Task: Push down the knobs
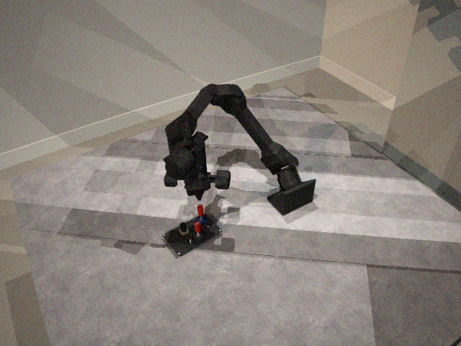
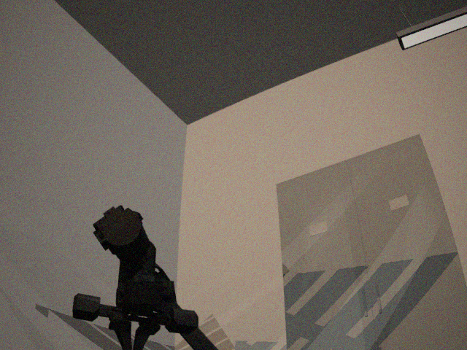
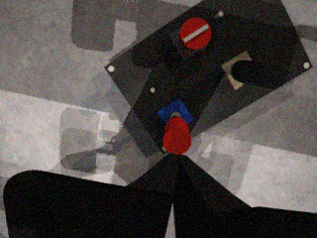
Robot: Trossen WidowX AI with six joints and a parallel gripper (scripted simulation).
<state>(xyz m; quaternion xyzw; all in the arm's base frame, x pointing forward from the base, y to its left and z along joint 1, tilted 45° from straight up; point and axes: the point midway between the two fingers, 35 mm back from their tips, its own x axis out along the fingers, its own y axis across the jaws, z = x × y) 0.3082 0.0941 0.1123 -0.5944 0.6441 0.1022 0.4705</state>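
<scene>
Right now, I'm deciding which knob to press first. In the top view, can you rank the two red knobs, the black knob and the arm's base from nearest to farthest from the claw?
1. Rear red knob, just beneath the shut claw.
2. Front red knob, mid-board, and black knob beside it: too close to call.
3. Arm's base, well off the board.

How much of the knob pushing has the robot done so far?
Neither knob looks pushed down yet. Both red knobs, the far one and the near one, stand tall above the circuit board. Right now the gripper, shut with nothing in it, hangs just above the far knob. Left to do: press both knobs down, open the gripper, and move away.
</scene>
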